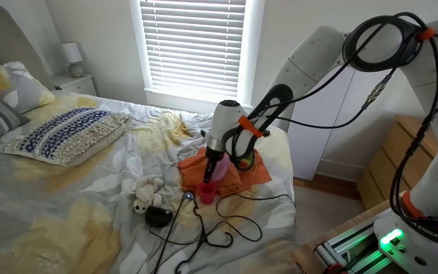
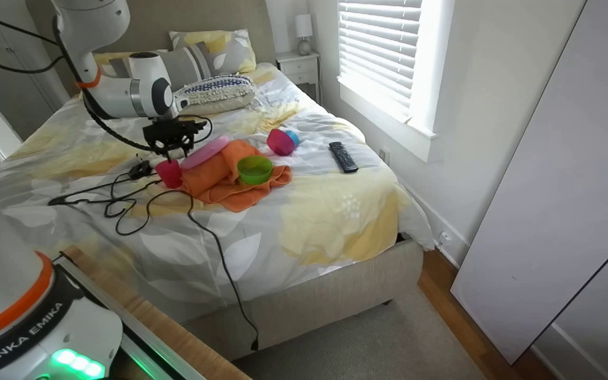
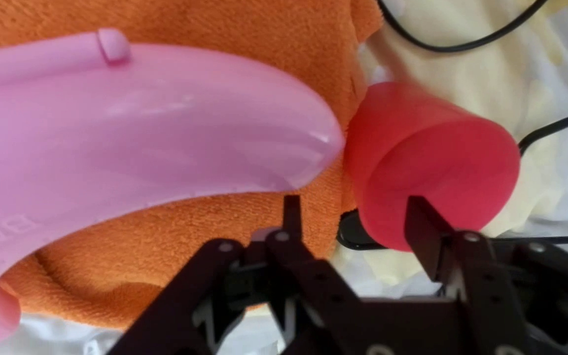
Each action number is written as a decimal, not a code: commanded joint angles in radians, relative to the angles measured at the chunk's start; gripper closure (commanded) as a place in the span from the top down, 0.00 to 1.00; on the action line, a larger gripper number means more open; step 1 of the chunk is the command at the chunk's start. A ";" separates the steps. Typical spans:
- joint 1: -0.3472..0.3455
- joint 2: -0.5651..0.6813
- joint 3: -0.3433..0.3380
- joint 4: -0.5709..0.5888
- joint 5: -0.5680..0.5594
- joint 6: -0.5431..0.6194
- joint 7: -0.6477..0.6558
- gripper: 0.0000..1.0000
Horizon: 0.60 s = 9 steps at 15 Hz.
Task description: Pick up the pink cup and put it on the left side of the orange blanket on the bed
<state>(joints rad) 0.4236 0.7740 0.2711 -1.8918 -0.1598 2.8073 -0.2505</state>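
An orange, towel-textured blanket [image 2: 217, 177] is lying bunched on the yellow-and-grey floral bed [image 1: 101, 198]. Taking up part of it, a light-pink, curved, glossy piece [image 3: 131, 128] with raised lettering is resting with its rounded tip right by the hot-pink, smooth, tapered cup [image 3: 437, 162]; contact cannot be judged. A round, lime-green bowl [image 2: 255, 170] is sitting on the blanket. A thin black cable [image 3: 444, 49] is looping close to the cup, and a black, hanger-shaped object [image 1: 203, 236] is lying near it. Farther off, a small white plush toy [image 1: 148, 194], a long black remote control [image 2: 343, 157] and a deep-pink and blue rounded object [image 2: 280, 142] are lying.

The cup is standing on the bed at the blanket's edge, mouth up; in the wrist view its outer wall is showing red-pink, its interior a deeper shade.

The black, two-fingered gripper [image 3: 355, 204] is hanging at the cup, fingers spread wide and gripping nothing: one overlapping the cup's mouth, the other over the blanket. Cannot tell whether the first is inside the rim.
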 commanded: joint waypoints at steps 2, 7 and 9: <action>-0.040 -0.054 0.070 -0.023 0.009 -0.057 -0.010 0.95; -0.099 -0.187 0.140 -0.077 0.078 -0.225 0.007 1.00; -0.141 -0.251 0.157 -0.115 0.158 -0.280 0.025 1.00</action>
<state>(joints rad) 0.3424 0.6324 0.3961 -1.9189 -0.0905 2.5959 -0.2465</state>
